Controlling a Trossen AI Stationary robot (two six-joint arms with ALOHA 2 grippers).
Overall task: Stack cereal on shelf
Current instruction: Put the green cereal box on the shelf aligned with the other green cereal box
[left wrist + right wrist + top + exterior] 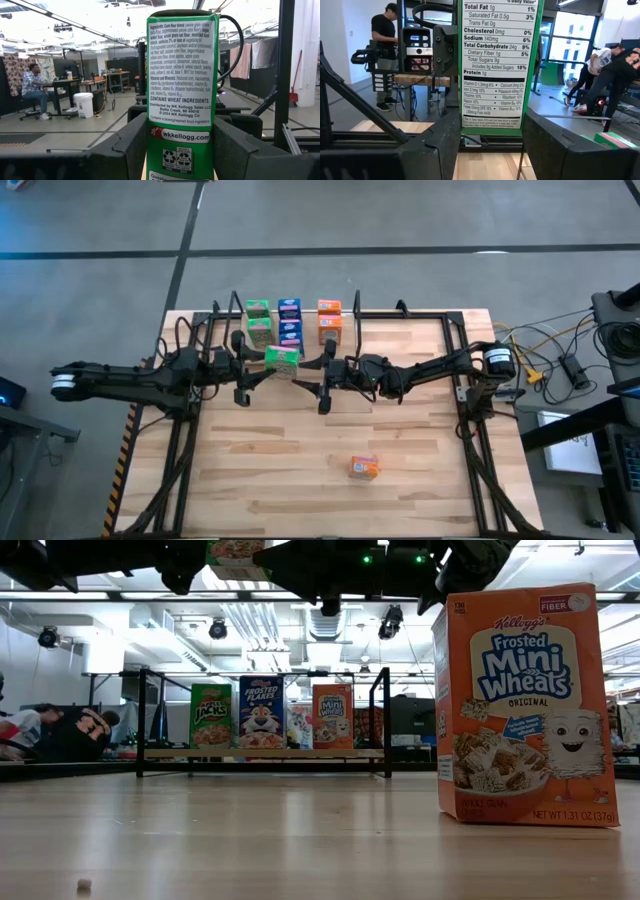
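The light butcher-block wooden desk (300, 480) carries, along its far edge, the shelf: a pale wood plank strip held between thin black wire uprights (265, 753). On it small printed cardboard cereal boxes already stand in three columns, green ones (258, 320) at one end, blue ones (290, 320) in the middle and orange ones (330, 320) at the other end; from above the green and orange columns each look to hold two boxes and the blue one three, though the exact count and whether any sit on top of one another cannot be told. So most of the stacking looks done, and by my reckoning two boxes are left. One is the small green cardboard cereal box (282, 358), lifted clear of the desk just in front of the shelf, near the green column. Both dark arms meet at it: the left pincer (180, 150) is clamped on its narrow ingredients side, and the right pincer (492, 145) is clamped on its nutrition-panel side, so the box hangs between the two, as if being passed across or steadied. It should go on the green column next. The other is the small orange Frosted Mini Wheats cardboard box (364, 468), which stands upright alone on the near part of the desk, well apart from the shelf and from both arms; it has yet to be fetched, presumably for the orange column. A tiny pale crumb (84, 884) lies on the desk near the low camera
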